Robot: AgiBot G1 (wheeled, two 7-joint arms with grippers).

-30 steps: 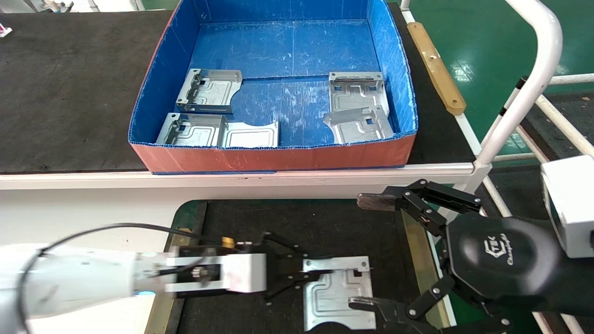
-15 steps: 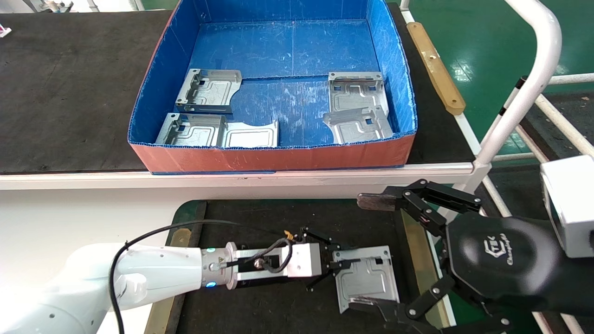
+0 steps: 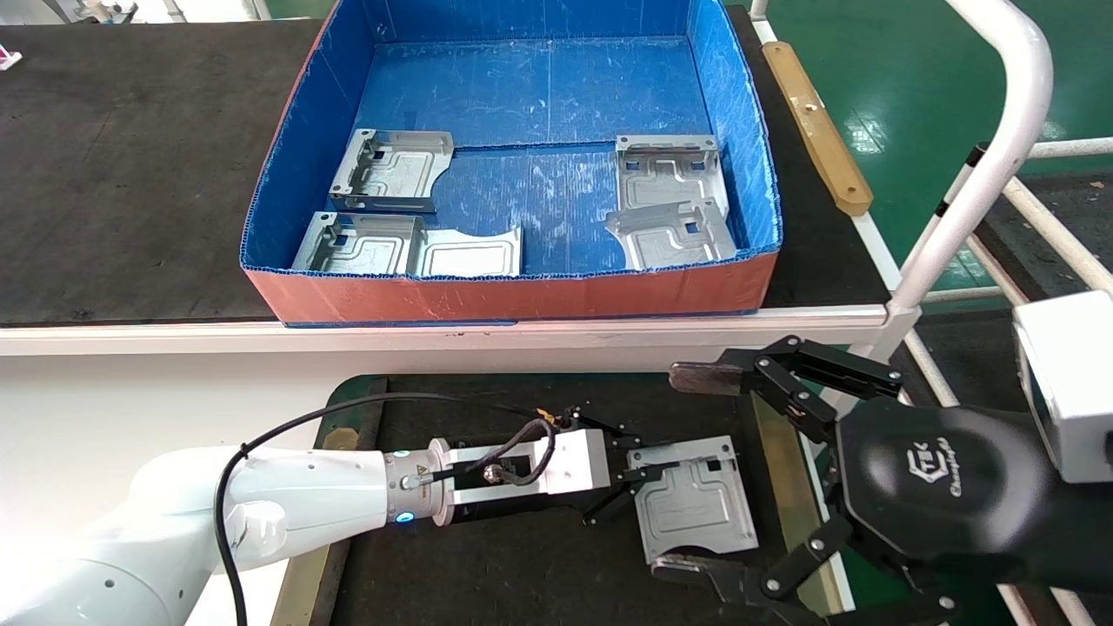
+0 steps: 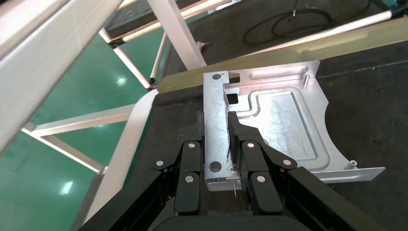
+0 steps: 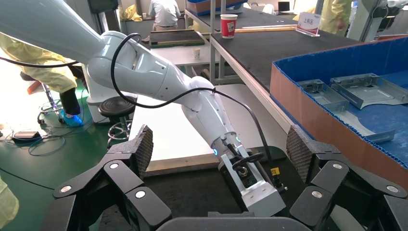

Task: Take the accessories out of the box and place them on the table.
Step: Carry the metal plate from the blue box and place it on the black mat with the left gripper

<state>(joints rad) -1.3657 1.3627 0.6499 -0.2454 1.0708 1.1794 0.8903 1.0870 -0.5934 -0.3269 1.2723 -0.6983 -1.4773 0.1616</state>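
My left gripper (image 3: 645, 476) (image 4: 215, 122) is shut on the bent edge of one silver accessory (image 3: 696, 509) (image 4: 281, 115). That plate lies low over the right part of the table's dark mat (image 3: 522, 409). The right gripper (image 3: 685, 474) (image 5: 221, 147) hangs wide open at the mat's right side. Its fingertips (image 3: 696, 378) straddle the held plate without touching it. Several more accessories stay in the blue box (image 3: 513, 296) on the shelf behind. Some sit at its front left (image 3: 361, 243) and middle left (image 3: 391, 169); two overlap at the right (image 3: 674, 230).
The box stands on a raised black-matted shelf (image 3: 130, 156) with a white front edge. A white tube frame (image 3: 983, 174) rises at the right. A tan strip (image 3: 783, 487) edges the mat under the right gripper. White tabletop (image 3: 156, 391) lies to the left.
My left arm has carried the plate rightward across the mat and turned it. Its wrist is now steady. The right gripper has not moved.
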